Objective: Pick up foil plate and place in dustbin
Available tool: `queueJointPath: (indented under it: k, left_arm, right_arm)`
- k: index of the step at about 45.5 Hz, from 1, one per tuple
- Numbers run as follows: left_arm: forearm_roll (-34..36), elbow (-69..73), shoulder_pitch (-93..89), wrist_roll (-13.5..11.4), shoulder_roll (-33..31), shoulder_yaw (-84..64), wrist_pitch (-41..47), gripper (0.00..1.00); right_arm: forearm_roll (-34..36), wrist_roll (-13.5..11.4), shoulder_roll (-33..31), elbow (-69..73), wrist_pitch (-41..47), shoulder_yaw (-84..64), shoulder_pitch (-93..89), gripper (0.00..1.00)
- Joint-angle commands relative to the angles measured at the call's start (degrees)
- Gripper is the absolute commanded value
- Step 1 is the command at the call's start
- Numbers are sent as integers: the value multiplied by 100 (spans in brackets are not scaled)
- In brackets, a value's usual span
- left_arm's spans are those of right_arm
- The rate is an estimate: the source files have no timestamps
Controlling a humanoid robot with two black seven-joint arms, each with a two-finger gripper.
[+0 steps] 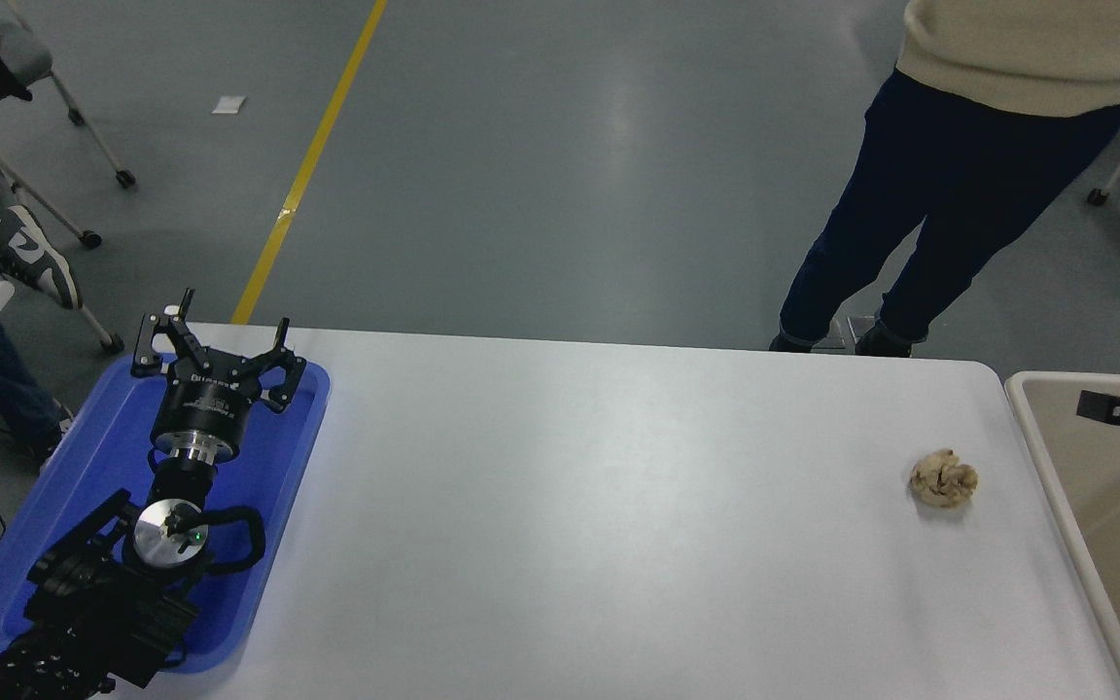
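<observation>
The foil plate is out of view. The dustbin (1036, 408) stands at the table's right end, its cream rim and tan inner wall showing at the picture's right edge. A black part of my right gripper (1119, 410) reaches in from the right edge over the dustbin's far part; too little of it shows to tell how it stands. My left gripper (220, 326) is parked at the lower left over the blue tray, open and empty.
A small tan wadded paper ball (943, 478) lies on the white table (599, 506) near its right end. A flat blue tray (278, 457) lies at the table's left end under the left arm. A person (949, 175) stands at the far right side.
</observation>
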Motion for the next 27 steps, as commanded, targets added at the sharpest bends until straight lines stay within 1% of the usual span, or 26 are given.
queueJointPath:
  k: [1,9,11,17,27]
  left_arm:
    - [-1,0,2,-5,0,2,1,100]
    - [-1,0,2,4,0,-7,1,100]
    - [-1,0,-7,4,0,2,1,100]
    - [-1,0,2,4,0,2,10,100]
    - [8,0,-7,4,0,2,10,100]
  right_arm:
    - [85,-100,333,685,378,181,861,100]
    - [-47,-592,166,2433,405,93,1933,100]
    - [-152,-662,61,2908,404,-29,2215,100]
    - [-531,-680,8,4165,369,-609,3076,100]
    - [-461,-671,218,6072,361,-1523,4596,100]
